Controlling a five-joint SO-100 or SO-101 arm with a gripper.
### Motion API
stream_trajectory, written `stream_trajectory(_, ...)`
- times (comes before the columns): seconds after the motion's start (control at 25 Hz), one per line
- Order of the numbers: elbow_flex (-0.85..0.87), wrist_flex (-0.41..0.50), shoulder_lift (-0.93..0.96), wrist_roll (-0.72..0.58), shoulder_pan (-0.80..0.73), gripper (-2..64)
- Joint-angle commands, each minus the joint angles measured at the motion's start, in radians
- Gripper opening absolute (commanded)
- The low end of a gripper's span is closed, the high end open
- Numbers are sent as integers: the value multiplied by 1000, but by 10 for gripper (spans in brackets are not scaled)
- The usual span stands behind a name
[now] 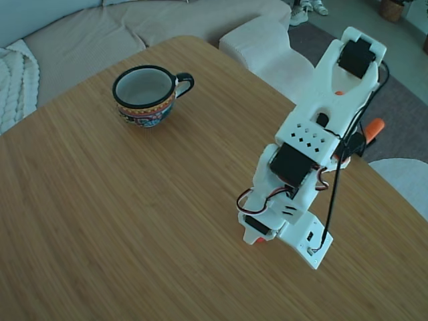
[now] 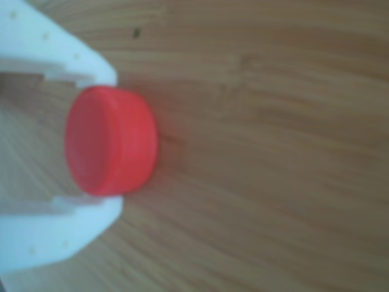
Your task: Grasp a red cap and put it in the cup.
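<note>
Red cap (image 2: 109, 141) sits between end effector (image 2: 91, 141) fingers (image 2: 61, 55).

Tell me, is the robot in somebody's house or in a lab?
Most likely a living room at home: a beige sofa with a knitted blanket stands behind the wooden table, and a colourful cup sits on it.

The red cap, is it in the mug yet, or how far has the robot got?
Not yet. In the close-up other view the red cap sits between the two white fingers of the hand, so the grab is under way; whether they squeeze it is unclear. In the fixed view the cup stands empty, away from the arm. Lifting, carrying and dropping remain.
</note>
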Motion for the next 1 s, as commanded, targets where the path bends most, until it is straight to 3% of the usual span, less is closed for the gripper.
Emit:
stream_trajectory(0.0, -3, 3, 8, 9, 25, 84)
stream_trajectory(0.28, -15, 3, 8, 9, 35, 79)
stream_trajectory(0.44, -28, 5, 25, 5, 55, 14)
stream_trajectory(0.68, -71, 17, 25, 5, 115, 9)
stream_trajectory(0.96, -252, 133, 26, -2, 230, 12)
